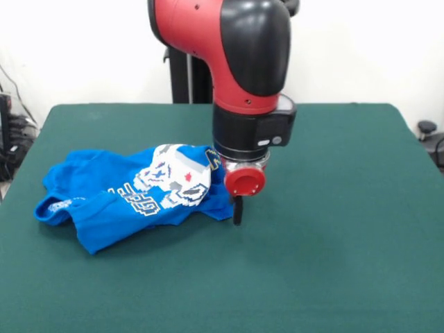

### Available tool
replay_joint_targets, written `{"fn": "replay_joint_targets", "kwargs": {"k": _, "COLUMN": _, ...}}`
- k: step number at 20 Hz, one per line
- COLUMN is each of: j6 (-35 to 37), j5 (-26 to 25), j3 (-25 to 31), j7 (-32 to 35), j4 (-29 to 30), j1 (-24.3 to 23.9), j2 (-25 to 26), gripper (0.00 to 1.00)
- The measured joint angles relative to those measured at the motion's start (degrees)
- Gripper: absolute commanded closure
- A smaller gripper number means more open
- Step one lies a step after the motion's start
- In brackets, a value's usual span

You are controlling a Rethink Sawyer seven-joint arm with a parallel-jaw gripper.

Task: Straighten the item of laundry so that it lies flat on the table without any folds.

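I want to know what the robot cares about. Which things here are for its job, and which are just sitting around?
For the job: the crumpled blue T-shirt, the green table it lies on, the gripper at the shirt's edge.

Just around: a black knob-like thing and some cables past the table's sides.
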Motion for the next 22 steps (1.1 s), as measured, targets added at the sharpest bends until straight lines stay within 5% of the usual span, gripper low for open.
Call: {"fn": "replay_joint_targets", "kwargs": {"k": 22, "j6": 0.7, "j5": 0.0, "j3": -2.8, "j7": 0.0, "j4": 0.1, "j1": 3.4, "j2": 3.6, "gripper": 0.0}}
